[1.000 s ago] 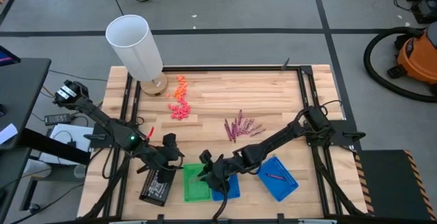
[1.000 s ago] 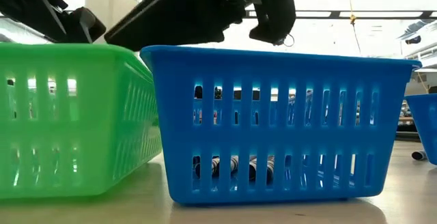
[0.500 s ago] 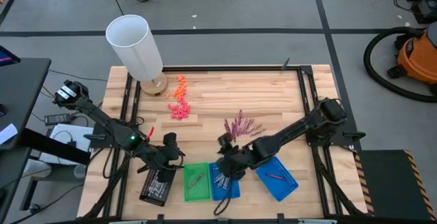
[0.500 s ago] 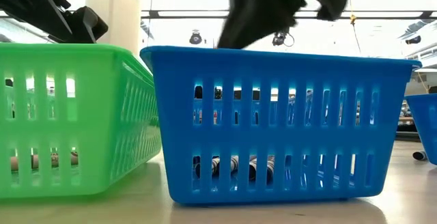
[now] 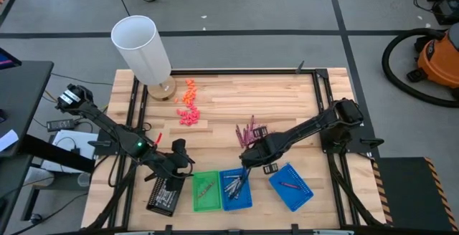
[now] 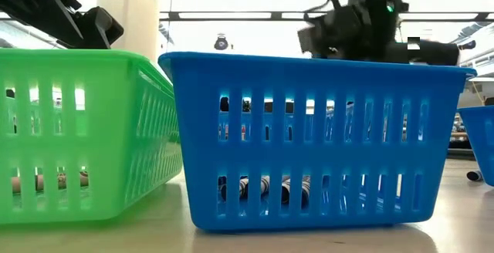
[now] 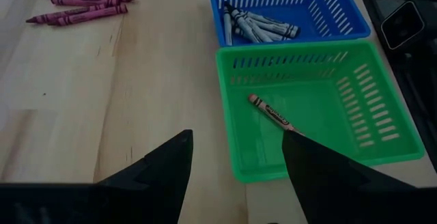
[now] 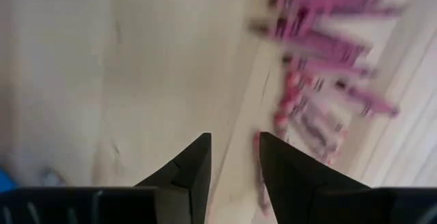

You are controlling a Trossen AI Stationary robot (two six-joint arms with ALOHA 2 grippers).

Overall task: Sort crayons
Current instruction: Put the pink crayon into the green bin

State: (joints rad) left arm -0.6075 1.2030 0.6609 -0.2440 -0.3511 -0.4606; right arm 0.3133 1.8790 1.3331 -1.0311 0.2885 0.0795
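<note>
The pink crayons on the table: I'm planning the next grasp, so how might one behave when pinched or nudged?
The pink crayons look like thin, round, paper-wrapped sticks, so probably stiff and light. Round bodies would likely roll if nudged sideways. They lie bunched, so neighbours may shift too.

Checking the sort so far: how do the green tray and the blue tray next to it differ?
The green tray holds a single brownish crayon; the middle blue tray holds a bunch of silver-grey crayons. One is green, one blue. Both are slotted plastic trays of similar size, standing side by side.
</note>
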